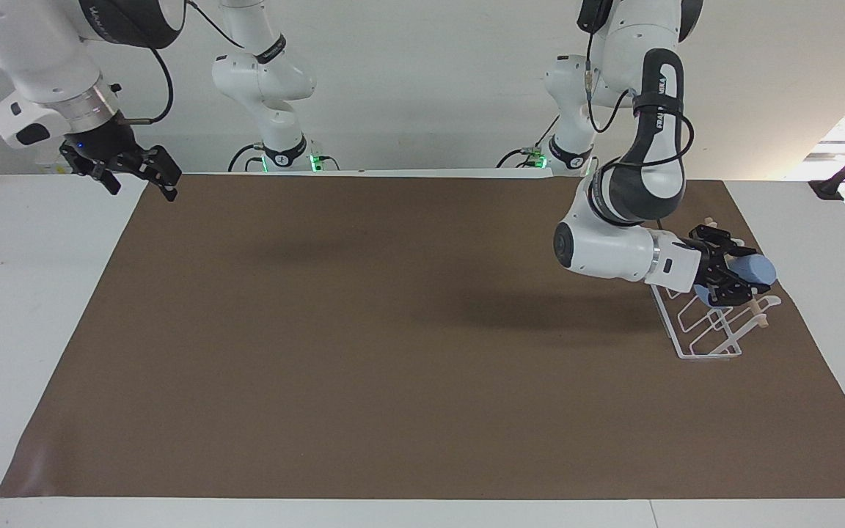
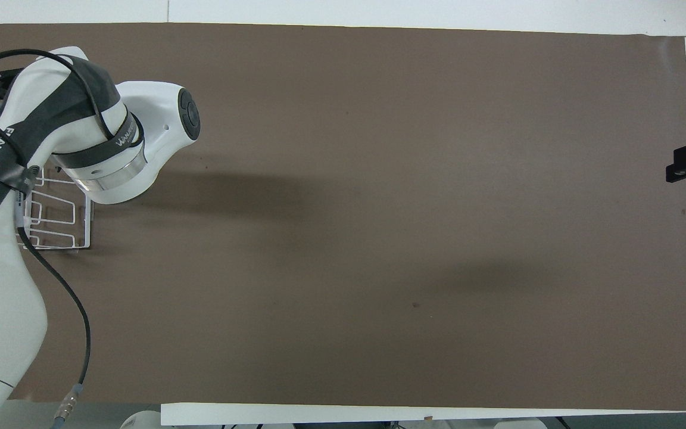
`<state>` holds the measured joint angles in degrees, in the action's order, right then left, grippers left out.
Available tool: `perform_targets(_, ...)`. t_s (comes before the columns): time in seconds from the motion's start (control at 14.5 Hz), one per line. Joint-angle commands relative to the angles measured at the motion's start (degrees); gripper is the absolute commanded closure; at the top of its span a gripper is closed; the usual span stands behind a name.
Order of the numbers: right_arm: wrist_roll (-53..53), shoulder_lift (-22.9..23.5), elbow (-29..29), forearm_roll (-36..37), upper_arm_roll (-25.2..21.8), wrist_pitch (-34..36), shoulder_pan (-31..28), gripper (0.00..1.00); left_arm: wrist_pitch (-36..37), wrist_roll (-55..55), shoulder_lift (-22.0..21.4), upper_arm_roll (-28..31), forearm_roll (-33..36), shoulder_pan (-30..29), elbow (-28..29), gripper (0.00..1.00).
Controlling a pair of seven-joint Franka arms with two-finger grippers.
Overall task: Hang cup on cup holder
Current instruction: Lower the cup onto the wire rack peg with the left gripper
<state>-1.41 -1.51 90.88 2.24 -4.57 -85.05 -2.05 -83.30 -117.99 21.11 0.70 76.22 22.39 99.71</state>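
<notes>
The brown mat [image 1: 393,345] covers most of the white counter [image 1: 34,308], and nearly all of it lies bare, so there is wide open room across the middle and toward the right arm's end. The only crowded spot is the left arm's end, where the cup holder [image 1: 701,334] stands on the mat close to the mat's edge, at about 3 o'clock in the facing view and 9 o'clock in the overhead view.

The left arm bends down low over the mat, its forearm lying nearly level and pointing toward the end of the counter. The left tool [image 1: 732,277] hangs over the end of the cup holder farther from the robots, pinching the cup [image 1: 756,270], which lies on its side up in the air just above the wire loops and the wooden rod [image 1: 761,315]. Whether the cup touches a prong I cannot tell.

The right arm waits, raised, with the right tool [image 1: 142,173] spread wide and empty over the mat's corner at about 10 o'clock in the facing view.

The left arm's own bulk hides much of the rack from overhead; its black cable [image 2: 57,280] trails over the mat.
</notes>
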Motion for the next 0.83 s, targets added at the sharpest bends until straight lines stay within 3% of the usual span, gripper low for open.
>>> perform_targets(0.0, 0.98, -0.07, -1.32, 0.75, -0.35, 2.78, 0.64, 0.0, 1.3, -1.19, 1.12, -0.26, 1.73, -1.64, -1.45, 1.0)
perform_targets(0.76, 1.06, -1.74, 1.49, 0.13, -0.26, 3.31, -0.59, 0.0, -0.81, -7.68, 2.89, -0.61, -0.11, -2.17, 0.48, 0.99)
